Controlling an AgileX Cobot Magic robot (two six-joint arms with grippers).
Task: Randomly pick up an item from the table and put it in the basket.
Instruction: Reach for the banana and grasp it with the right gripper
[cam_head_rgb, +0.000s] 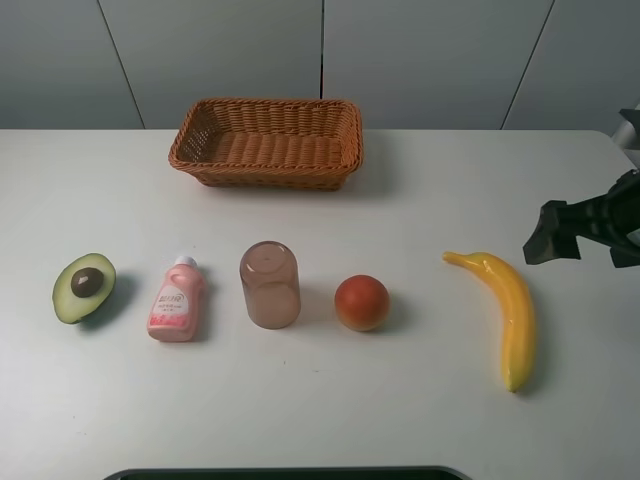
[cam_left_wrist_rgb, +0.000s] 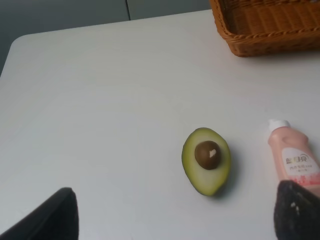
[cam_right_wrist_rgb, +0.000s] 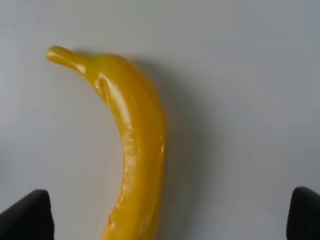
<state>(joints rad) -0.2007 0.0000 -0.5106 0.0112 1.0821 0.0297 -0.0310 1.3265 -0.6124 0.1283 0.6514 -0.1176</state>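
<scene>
The yellow banana (cam_head_rgb: 510, 310) lies on the white table (cam_head_rgb: 420, 420) at the right, its stem towards the left. It fills the right wrist view (cam_right_wrist_rgb: 137, 145). My right gripper (cam_head_rgb: 580, 238) hovers above the table just right of the banana's stem end, open and empty; in the right wrist view (cam_right_wrist_rgb: 165, 217) its fingertips (cam_right_wrist_rgb: 25, 215) stand wide on either side of the banana. The brown wicker basket (cam_head_rgb: 265, 172) stands empty at the back centre. My left gripper (cam_left_wrist_rgb: 172, 215) is open and empty above the table's left side, out of the exterior view.
In a row left of the banana lie a round red-orange fruit (cam_head_rgb: 361, 302), an upturned pink cup (cam_head_rgb: 269, 285), a pink bottle (cam_head_rgb: 176, 300) and a halved avocado (cam_head_rgb: 85, 287). The avocado (cam_left_wrist_rgb: 206, 160), bottle (cam_left_wrist_rgb: 295, 157) and basket corner (cam_left_wrist_rgb: 265, 30) show in the left wrist view.
</scene>
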